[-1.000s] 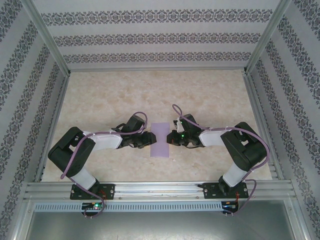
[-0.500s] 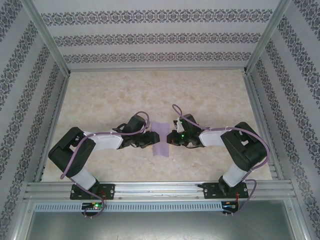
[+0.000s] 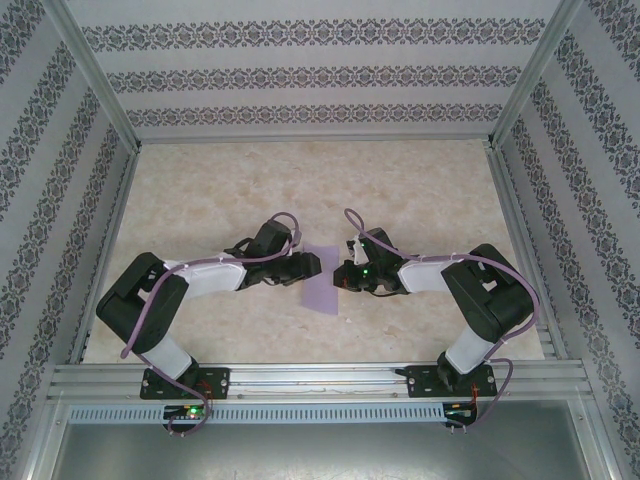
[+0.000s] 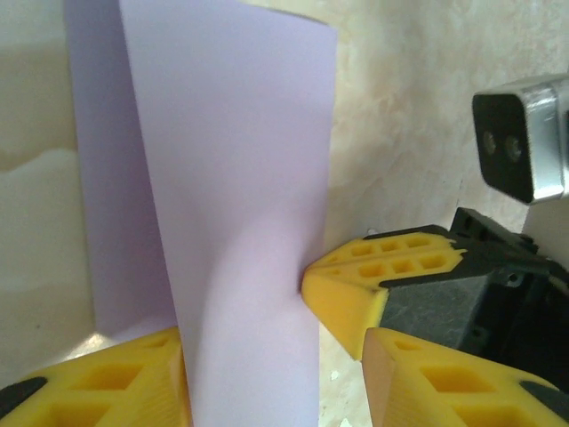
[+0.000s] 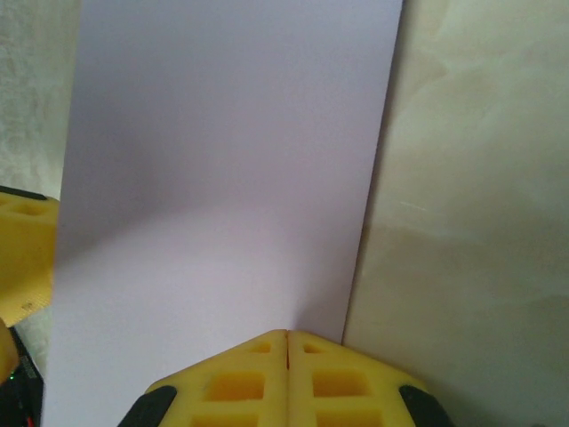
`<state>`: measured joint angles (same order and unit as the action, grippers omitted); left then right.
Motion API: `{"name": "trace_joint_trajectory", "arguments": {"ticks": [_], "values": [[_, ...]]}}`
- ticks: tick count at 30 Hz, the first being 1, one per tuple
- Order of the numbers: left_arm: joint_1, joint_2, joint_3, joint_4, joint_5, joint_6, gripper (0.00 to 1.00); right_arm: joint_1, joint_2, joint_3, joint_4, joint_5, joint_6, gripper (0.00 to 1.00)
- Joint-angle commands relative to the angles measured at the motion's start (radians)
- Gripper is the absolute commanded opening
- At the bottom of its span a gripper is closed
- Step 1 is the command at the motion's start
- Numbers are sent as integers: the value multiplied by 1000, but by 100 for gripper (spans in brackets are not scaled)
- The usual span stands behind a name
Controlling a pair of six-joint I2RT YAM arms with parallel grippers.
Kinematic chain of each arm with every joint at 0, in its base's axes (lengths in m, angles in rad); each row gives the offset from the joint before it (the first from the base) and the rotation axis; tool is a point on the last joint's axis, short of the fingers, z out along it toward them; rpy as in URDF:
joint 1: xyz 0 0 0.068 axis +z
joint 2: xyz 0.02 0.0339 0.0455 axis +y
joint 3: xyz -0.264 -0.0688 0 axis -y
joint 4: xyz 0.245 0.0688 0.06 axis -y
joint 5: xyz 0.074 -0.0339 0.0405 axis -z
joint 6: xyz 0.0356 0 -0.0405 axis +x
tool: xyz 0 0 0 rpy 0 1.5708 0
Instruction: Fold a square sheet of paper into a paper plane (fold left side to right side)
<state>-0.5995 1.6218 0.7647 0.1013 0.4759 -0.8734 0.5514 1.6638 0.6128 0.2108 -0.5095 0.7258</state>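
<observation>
- Looking at the left gripper [image 4: 269, 356] first: its yellow fingers [image 4: 98, 387] are spread apart and not clamping anything. A raised flap of the purple paper [image 4: 231, 178] stands up between them, right against one of them.
- The right gripper [image 5: 286, 338] has its two fingers pressed tight together, with the tip planted on the edge of the paper nearest its own camera, on the table [image 5: 480, 222]. I can't tell if any paper is caught in the seam; it looks like it's just pushing down.
- From the left wrist camera, that right tip meets the flap's edge head-on, so the two grippers are pretty much nose to nose.
- From above, the paper sits mid-table between the two grippers. It reads as a narrow strip, with one side curled up off the marble-look top.
- Striped, patterned walls [image 3: 300, 75] box the table in on three sides.
</observation>
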Motion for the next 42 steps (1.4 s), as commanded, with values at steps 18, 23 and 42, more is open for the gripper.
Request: {"name": "trace_joint_trajectory", "arguments": {"ticks": [18, 23, 42], "values": [[23, -2, -39, -22, 8, 13, 0, -27, -77, 8, -120, 49, -127, 0], [23, -50, -66, -22, 3, -27, 0, -17, -248, -41, -122, 118, -204, 22], [21, -95, -71, -68, 8, -61, 0, 719, -433, -278, 89, 842, -643, 67]]}}
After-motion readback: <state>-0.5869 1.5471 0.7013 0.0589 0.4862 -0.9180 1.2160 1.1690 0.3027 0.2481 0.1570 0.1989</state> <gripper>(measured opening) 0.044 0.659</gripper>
